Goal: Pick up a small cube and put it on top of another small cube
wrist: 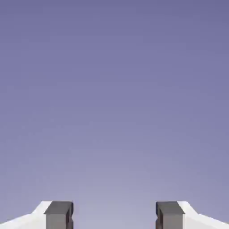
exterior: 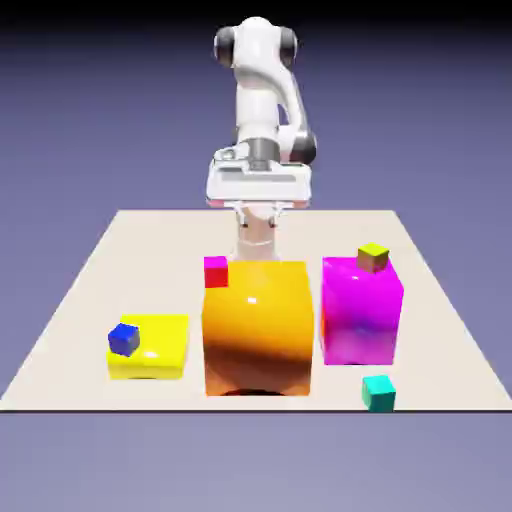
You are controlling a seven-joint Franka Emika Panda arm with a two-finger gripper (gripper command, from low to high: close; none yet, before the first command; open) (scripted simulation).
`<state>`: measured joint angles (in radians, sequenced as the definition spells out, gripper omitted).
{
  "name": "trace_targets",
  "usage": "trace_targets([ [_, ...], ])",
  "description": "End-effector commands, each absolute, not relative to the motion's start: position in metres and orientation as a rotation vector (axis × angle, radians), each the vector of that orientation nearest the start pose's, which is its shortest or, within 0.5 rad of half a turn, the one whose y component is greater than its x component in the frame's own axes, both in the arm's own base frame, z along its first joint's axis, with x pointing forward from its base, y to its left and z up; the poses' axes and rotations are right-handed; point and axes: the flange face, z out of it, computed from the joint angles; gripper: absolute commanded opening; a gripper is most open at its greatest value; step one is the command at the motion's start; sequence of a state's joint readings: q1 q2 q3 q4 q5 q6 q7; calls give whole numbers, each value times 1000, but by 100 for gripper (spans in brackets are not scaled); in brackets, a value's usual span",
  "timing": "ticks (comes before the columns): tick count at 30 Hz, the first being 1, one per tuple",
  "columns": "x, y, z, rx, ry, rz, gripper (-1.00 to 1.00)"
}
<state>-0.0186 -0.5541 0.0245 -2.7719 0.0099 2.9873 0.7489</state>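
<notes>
Plain blue-violet backdrop point(exterior: 430, 120) surrounds a pale table point(exterior: 90, 300), which I view through the exterior feed and list from left to right. First item: a small blue cube point(exterior: 124, 340), sitting at an angle, overlaps the left part of a low yellow block point(exterior: 160, 350); I cannot determine how it is supported. Next, a small red cube point(exterior: 216, 272), magenta on its upper face, shows at the upper left corner of a big orange block point(exterior: 258, 325).

Beyond that block, toward the table's far side, my white arm point(exterior: 258, 100) reaches down with its gripper point(wrist: 114, 217). Fingers point(wrist: 58, 219) are found open: the hand view shows them well apart, with only backdrop between.

To the right of the orange block stands a big magenta block point(exterior: 360, 315). At its upper right, the yellow-green cube point(exterior: 373, 257) with brown sides appears in line with the top face.

Last, the teal cube point(exterior: 378, 393) lies at the table's near edge, in front of the magenta block and apart from it. Relative to the fingers, it is well apart, nearer the camera and toward the exterior view's right, outside their grasp.
</notes>
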Motion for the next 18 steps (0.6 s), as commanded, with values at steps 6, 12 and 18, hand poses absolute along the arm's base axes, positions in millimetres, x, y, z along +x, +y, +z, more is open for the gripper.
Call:
trace_targets([
  [6, 458, 13, 452, -2391, 1355, -655, 0],
  [12, 513, 41, 418, -2194, 1686, -241, 0],
  [18, 559, 80, 375, -1953, 1959, 208, 0],
])
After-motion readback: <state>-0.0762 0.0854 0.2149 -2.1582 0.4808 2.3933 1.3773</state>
